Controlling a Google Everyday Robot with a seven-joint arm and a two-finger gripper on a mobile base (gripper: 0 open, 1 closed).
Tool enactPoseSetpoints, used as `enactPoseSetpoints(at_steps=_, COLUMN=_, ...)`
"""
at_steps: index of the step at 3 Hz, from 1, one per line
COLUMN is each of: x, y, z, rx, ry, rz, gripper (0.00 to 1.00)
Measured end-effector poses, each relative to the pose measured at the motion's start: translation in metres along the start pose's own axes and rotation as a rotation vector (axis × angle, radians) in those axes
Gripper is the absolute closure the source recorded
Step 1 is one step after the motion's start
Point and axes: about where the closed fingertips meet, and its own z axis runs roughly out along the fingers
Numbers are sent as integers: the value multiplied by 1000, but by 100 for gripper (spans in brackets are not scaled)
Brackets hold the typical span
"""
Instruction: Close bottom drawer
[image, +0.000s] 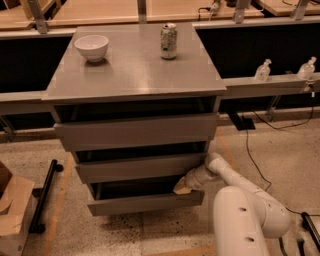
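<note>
bottom drawer (145, 202): open; tool (182, 189) at its right top edge, spread we cannot tell; we would push squarely inward, holding contact on the front

Bowl (92, 47) back left on the cabinet top (135, 75), can (168, 41) to its right, we find the bottom drawer (145, 203) lowest, our gripper (182, 189) at its right end (just under the middle drawer (140, 168))

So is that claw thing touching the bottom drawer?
Cannot tell. In the camera view the gripper overlaps the bottom drawer at its front edge, hiding any contact.
</note>
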Motion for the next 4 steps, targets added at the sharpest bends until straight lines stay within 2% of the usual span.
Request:
enactPoseSetpoints(at_steps=2, x=5, y=21, z=9, rx=0, ry=0, rz=0, gripper=100)
enactPoseSetpoints(at_steps=3, x=5, y=22, z=9, rx=0, ry=0, rz=0, gripper=100)
enactPoseSetpoints(at_steps=4, x=27, y=37, z=15, rx=-57, ry=40, rz=70, gripper=100)
